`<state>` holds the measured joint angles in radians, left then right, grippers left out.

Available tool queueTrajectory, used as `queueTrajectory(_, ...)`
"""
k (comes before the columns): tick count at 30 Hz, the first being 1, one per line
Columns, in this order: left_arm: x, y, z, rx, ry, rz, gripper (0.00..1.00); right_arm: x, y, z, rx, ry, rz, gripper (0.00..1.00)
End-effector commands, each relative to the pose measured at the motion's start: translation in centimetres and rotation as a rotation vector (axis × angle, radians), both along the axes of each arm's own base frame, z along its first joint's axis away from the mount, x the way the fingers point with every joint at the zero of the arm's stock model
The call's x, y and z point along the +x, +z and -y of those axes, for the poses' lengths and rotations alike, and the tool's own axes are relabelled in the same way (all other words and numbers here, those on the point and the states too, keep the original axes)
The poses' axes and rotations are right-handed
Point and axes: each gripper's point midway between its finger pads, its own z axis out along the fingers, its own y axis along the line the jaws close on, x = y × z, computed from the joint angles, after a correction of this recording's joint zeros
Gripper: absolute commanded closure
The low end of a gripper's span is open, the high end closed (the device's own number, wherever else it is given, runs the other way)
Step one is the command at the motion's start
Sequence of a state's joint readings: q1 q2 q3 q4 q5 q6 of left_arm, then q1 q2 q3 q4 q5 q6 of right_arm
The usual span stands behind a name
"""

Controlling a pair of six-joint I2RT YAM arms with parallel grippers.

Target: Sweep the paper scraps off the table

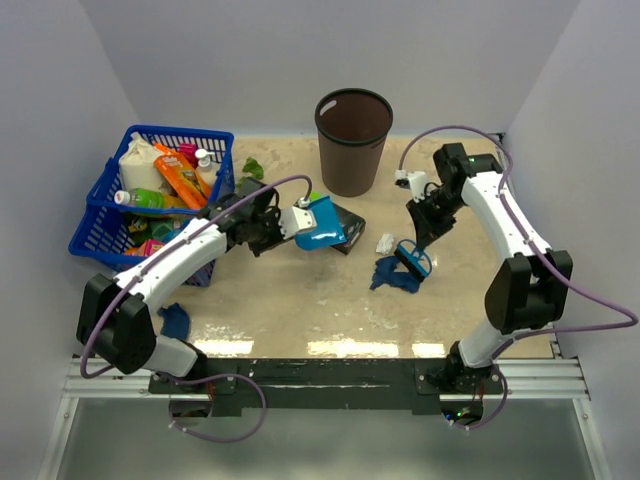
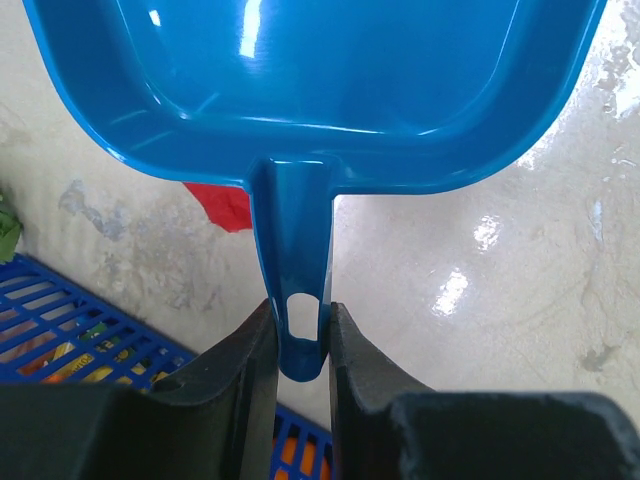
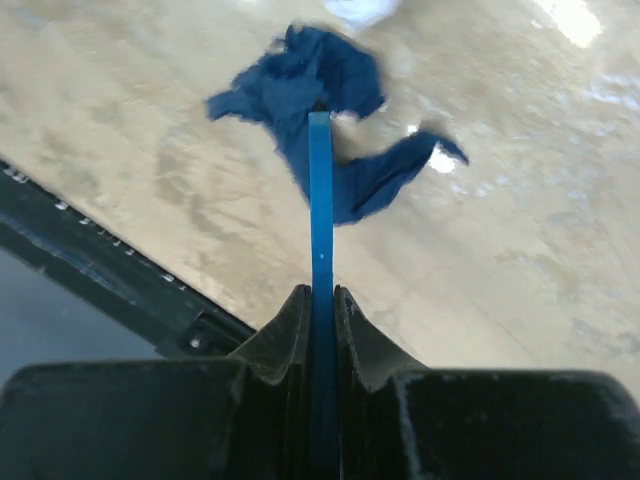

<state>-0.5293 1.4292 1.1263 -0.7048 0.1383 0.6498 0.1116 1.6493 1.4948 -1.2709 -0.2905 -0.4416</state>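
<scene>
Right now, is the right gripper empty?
No: the right gripper is shut on a thin blue brush handle whose far end reaches a blue scrap.

Basket [image 1: 92, 232] blocks left; bin [image 1: 350, 160] blocks rear; table [image 1: 300, 310] front-centre passable.

Robot lab cell, plain white walls [image 1: 250, 50] around the table [image 1: 300, 310], arms [image 1: 165, 270] bolted to metal rail [image 1: 330, 375]

Mottled beige table [image 1: 300, 310] under a blue basket [image 1: 92, 222], a brown bin [image 1: 352, 160], several paper scraps [image 1: 390, 275].
</scene>
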Motion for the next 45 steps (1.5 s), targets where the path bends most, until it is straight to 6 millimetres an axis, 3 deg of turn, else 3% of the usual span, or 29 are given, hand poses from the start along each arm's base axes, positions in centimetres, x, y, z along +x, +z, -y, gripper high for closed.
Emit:
queueTrajectory(1, 1.4, 1.6, 0.1, -0.019, 0.025, 0.036, 1.00, -1.7, 2.9, -1.7, 0.119, 0.051, -0.012, 1.00)
queueTrajectory(4, 1.7, 2.4, 0.1, -0.029, 0.040, 0.045, 1.00, -1.5, 4.0, -1.3, 0.098, 0.041, 0.021, 1.00)
queueTrajectory(7, 2.3, 4.1, 0.0, -0.065, 0.075, 0.086, 1.00, -1.9, 6.5, -2.3, 0.174, 0.141, 0.144, 1.00)
queueTrajectory(11, 3.6, 7.4, -0.6, -0.143, 0.169, 0.178, 1.00, -2.1, 7.9, -4.0, 0.276, 0.188, 0.263, 1.00)
queueTrajectory(16, 5.0, 11.3, -1.2, -0.240, 0.288, 0.277, 1.00, -2.8, 8.5, -7.9, 0.401, 0.248, 0.271, 1.00)
queueTrajectory(20, 6.3, 15.9, -1.8, -0.342, 0.373, 0.396, 1.00, -2.5, 8.6, -11.3, 0.400, 0.313, 0.353, 1.00)
queueTrajectory(23, 7.0, 19.1, -2.2, -0.398, 0.430, 0.468, 1.00, -1.6, 9.0, -14.9, 0.430, 0.352, 0.444, 1.00)
queueTrajectory(25, 7.2, 21.5, -2.3, -0.426, 0.436, 0.517, 1.00, -1.8, 9.2, -18.7, 0.471, 0.427, 0.463, 1.00)
queueTrajectory(30, 7.0, 26.9, -4.2, -0.475, 0.480, 0.649, 1.00, -4.0, 11.0, -27.4, 0.585, 0.638, 0.487, 1.00)
queueTrajectory(32, 6.7, 28.1, -5.0, -0.480, 0.494, 0.686, 1.00, -4.4, 10.1, -30.1, 0.599, 0.688, 0.463, 1.00)
queueTrajectory(33, 6.5, 28.7, -5.2, -0.479, 0.494, 0.703, 1.00, -5.3, 11.1, -32.1, 0.639, 0.738, 0.475, 1.00)
queueTrajectory(34, 6.4, 29.1, -5.6, -0.478, 0.505, 0.720, 1.00, -5.5, 9.8, -33.5, 0.640, 0.759, 0.441, 1.00)
queueTrajectory(35, 6.3, 29.8, -5.9, -0.482, 0.509, 0.741, 1.00, -5.7, 9.8, -34.6, 0.653, 0.772, 0.436, 1.00)
queueTrajectory(36, 6.1, 30.4, -6.1, -0.487, 0.513, 0.755, 1.00, -6.7, 10.9, -36.4, 0.693, 0.807, 0.446, 1.00)
queueTrajectory(38, 6.0, 31.4, -6.5, -0.495, 0.524, 0.783, 1.00, -8.0, 10.0, -39.2, 0.716, 0.862, 0.427, 1.00)
queueTrajectory(39, 6.0, 31.7, -6.6, -0.498, 0.529, 0.791, 1.00, -8.3, 10.9, -40.3, 0.739, 0.884, 0.449, 1.00)
queueTrajectory(45, 5.6, 34.9, -8.3, -0.527, 0.573, 0.871, 1.00, -10.6, 10.3, -46.7, 0.856, 0.948, 0.522, 1.00)
